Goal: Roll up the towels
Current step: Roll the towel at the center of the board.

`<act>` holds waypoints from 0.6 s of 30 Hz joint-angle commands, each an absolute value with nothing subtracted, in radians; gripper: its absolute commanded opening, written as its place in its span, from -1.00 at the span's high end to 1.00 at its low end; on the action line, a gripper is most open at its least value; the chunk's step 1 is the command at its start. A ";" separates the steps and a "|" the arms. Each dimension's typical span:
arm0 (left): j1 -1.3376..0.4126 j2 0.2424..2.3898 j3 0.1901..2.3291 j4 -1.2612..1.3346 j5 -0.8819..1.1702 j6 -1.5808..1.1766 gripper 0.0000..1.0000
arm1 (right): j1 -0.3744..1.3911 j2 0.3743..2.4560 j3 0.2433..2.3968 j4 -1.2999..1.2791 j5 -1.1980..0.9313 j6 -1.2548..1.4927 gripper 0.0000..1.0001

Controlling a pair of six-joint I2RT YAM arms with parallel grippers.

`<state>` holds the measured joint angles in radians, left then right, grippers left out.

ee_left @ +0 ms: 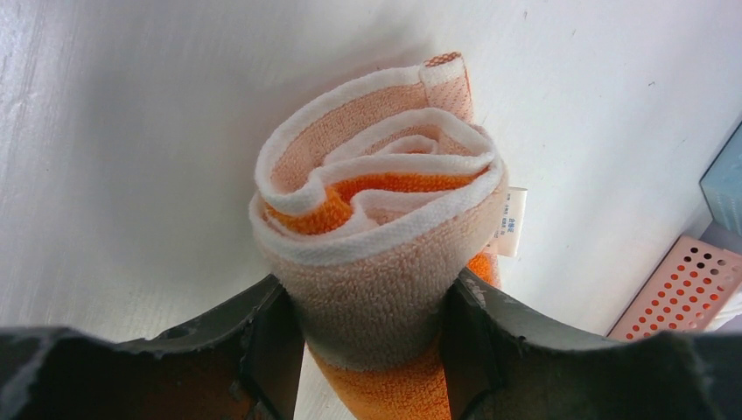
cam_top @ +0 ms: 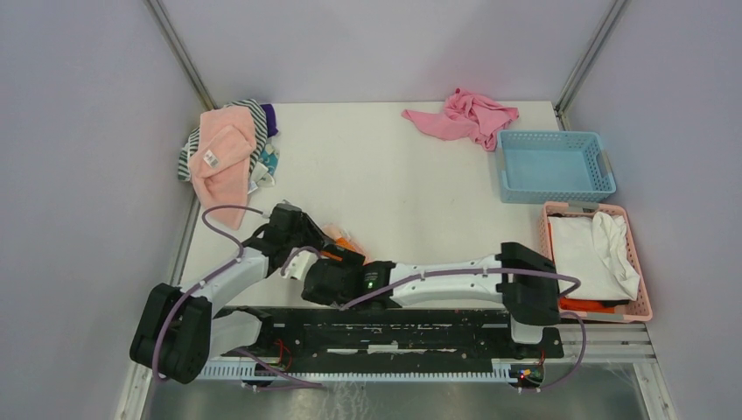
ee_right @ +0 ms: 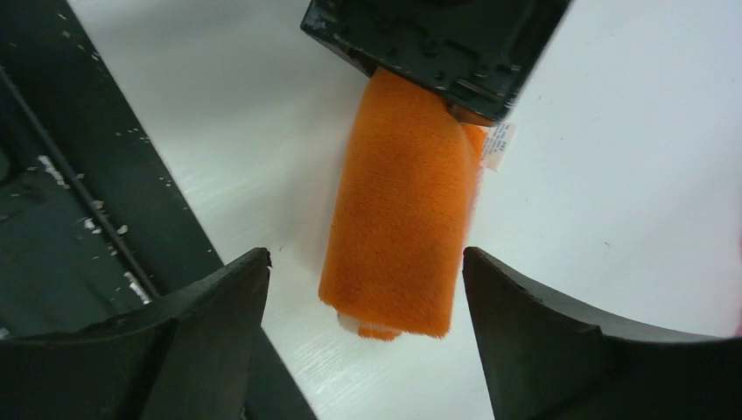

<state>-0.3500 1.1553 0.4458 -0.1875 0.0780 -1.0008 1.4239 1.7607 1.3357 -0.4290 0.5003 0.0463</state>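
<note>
A rolled orange towel (ee_left: 376, 219), peach on its back with white edging and a small label, lies near the table's front edge (cam_top: 339, 236). My left gripper (ee_left: 372, 328) holds one end of the roll, a finger pressed into each side. My right gripper (ee_right: 366, 262) is open, its fingers astride the roll's other end (ee_right: 398, 219) without touching it. The left gripper's black body (ee_right: 437, 44) covers the far end in the right wrist view. A pale pink towel (cam_top: 220, 147) with a white label lies crumpled at the back left.
The pink towel rests on a striped cloth (cam_top: 188, 157). A deeper pink cloth (cam_top: 464, 114) lies at the back. A blue basket (cam_top: 553, 184) stands at the right, with a pink basket (cam_top: 643, 289) holding white cloths in front of it. The black base rail (ee_right: 70, 175) runs close to the roll.
</note>
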 commanded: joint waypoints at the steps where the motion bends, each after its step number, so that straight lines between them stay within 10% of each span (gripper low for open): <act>1: -0.362 1.197 0.470 -0.320 -0.005 -0.924 -0.17 | 1.448 1.880 1.383 -0.354 0.662 -0.080 -0.75; 18: -0.381 1.394 0.592 -0.345 0.034 -0.822 -0.20 | 1.370 2.027 1.335 -0.410 0.693 -0.009 -0.70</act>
<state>-0.3737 1.3201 0.5869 -0.2314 0.0669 -0.9421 1.4059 2.0308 1.3594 -0.3614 0.7166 -0.0566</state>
